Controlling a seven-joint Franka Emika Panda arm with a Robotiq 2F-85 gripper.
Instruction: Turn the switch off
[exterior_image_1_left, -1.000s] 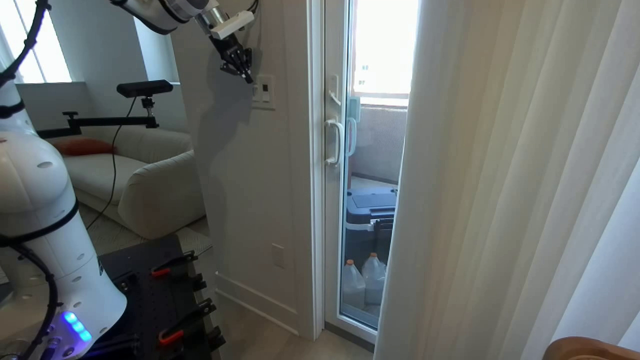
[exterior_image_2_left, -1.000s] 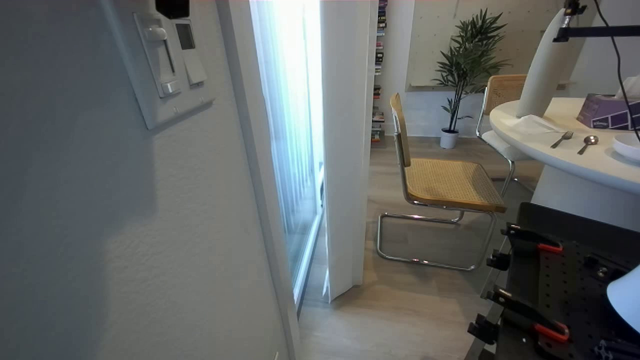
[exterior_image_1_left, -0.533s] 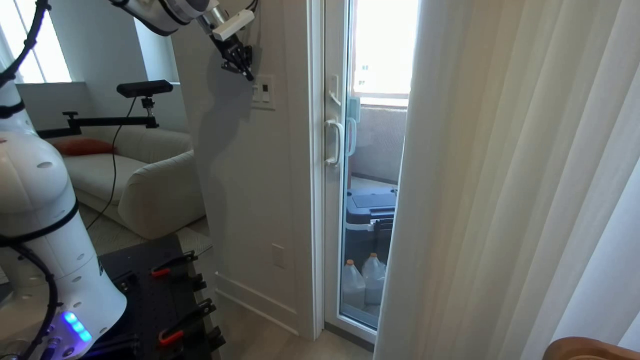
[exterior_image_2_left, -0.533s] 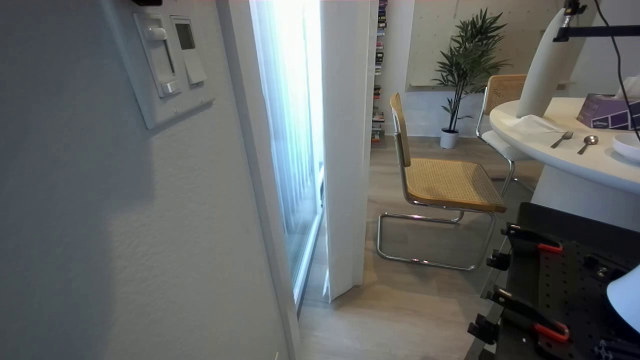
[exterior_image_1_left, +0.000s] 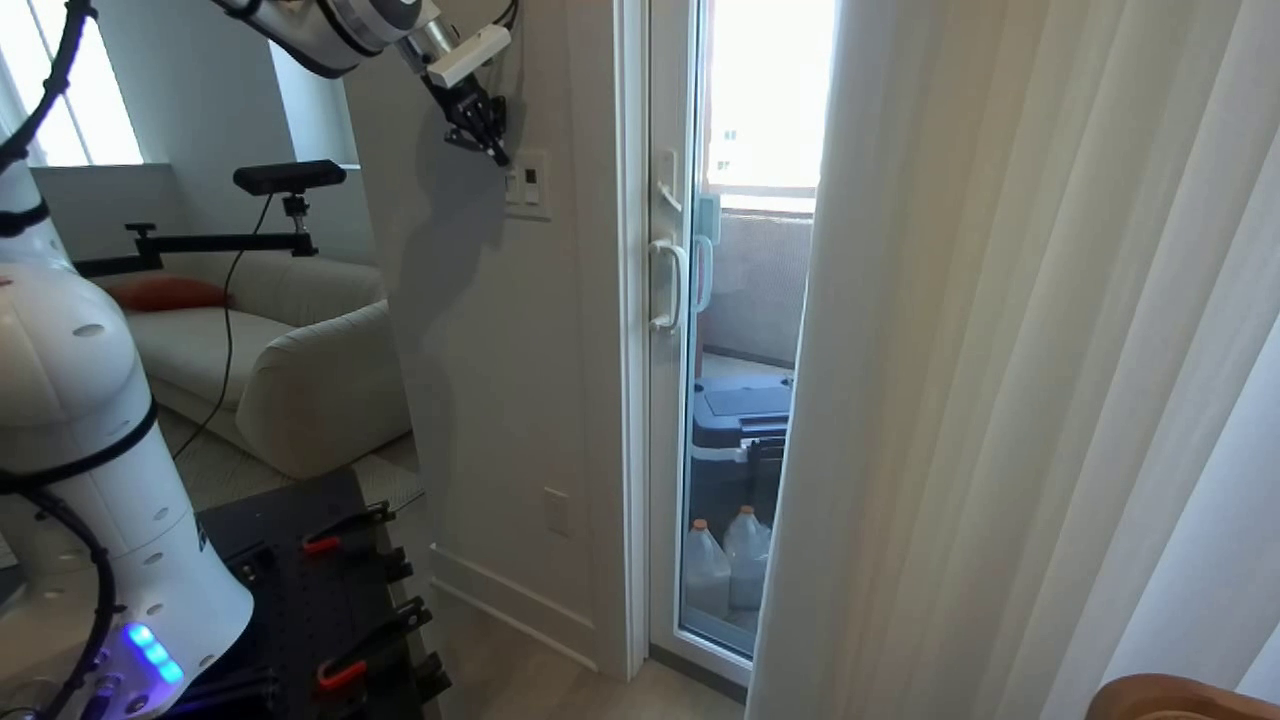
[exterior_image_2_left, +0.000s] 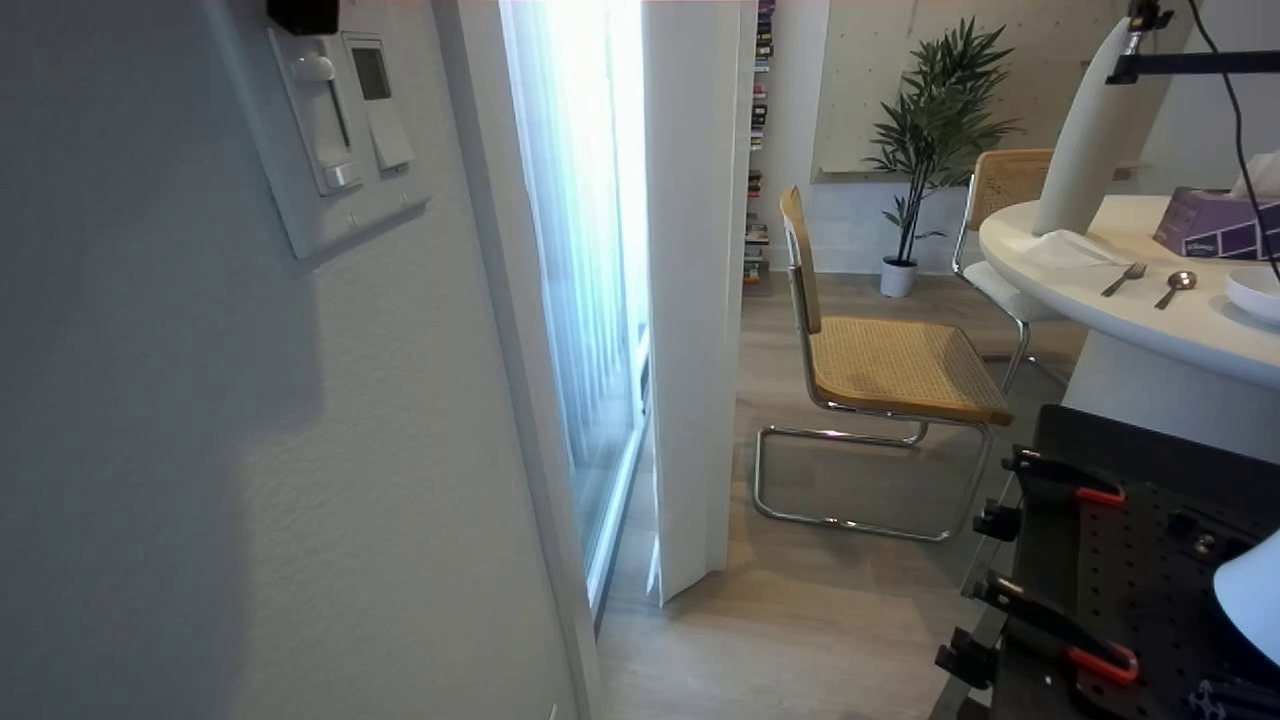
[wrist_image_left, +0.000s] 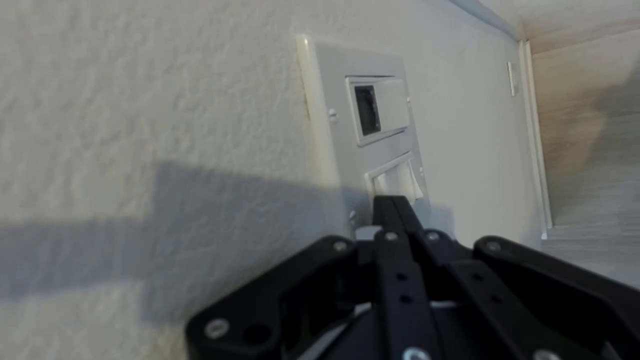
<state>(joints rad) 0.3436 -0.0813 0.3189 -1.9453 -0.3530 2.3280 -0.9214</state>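
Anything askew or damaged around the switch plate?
Nothing stands out: the switch plate looks uncracked and straight on the wall. In the wrist view the shut gripper hides part of it.

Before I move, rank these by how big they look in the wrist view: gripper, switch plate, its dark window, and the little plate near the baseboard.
Largest to smallest:
1. Gripper, closest up
2. Switch plate, partly hidden by the gripper
3. Dark window
4. Little plate, farthest off, so this ranks looks only
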